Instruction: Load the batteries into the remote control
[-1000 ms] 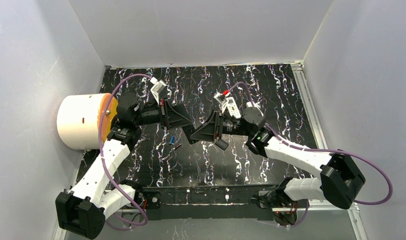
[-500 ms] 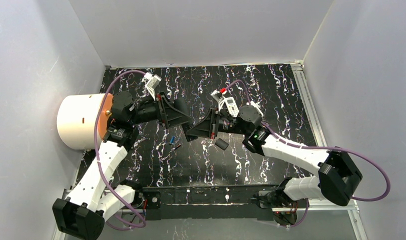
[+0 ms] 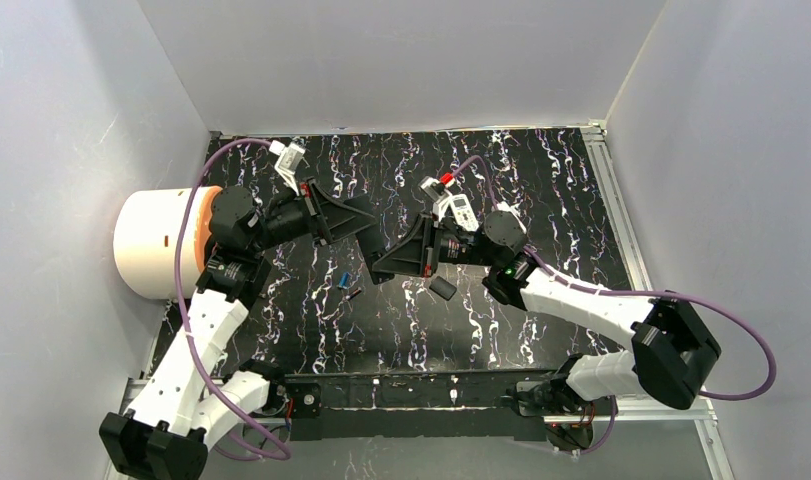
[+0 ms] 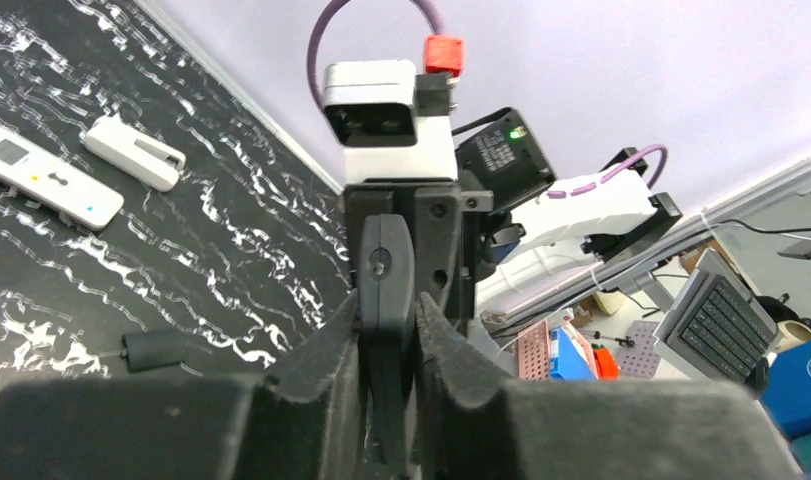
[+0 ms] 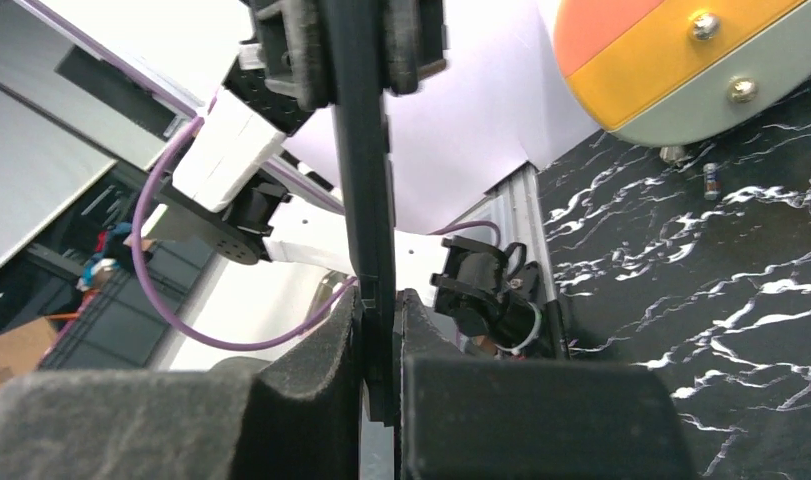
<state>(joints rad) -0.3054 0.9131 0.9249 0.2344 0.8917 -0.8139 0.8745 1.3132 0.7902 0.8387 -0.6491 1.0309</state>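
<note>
A thin black remote control hangs on edge above the table, bridging my two grippers. In the left wrist view my left gripper is shut on one end of it, both fingers pressing its flat sides. My right gripper is shut on the other end of the remote control. From above, the left gripper and the right gripper meet tip to tip at mid-table. Under them on the mat lie a blue battery and a dark battery.
A small black piece lies on the mat right of the grippers. A white remote and a white cover piece lie farther off. A big white drum with an orange face stands at the table's left edge.
The left arm has risen and its gripper has drawn back toward the far side. The right gripper has edged left and shut on the black remote control.
</note>
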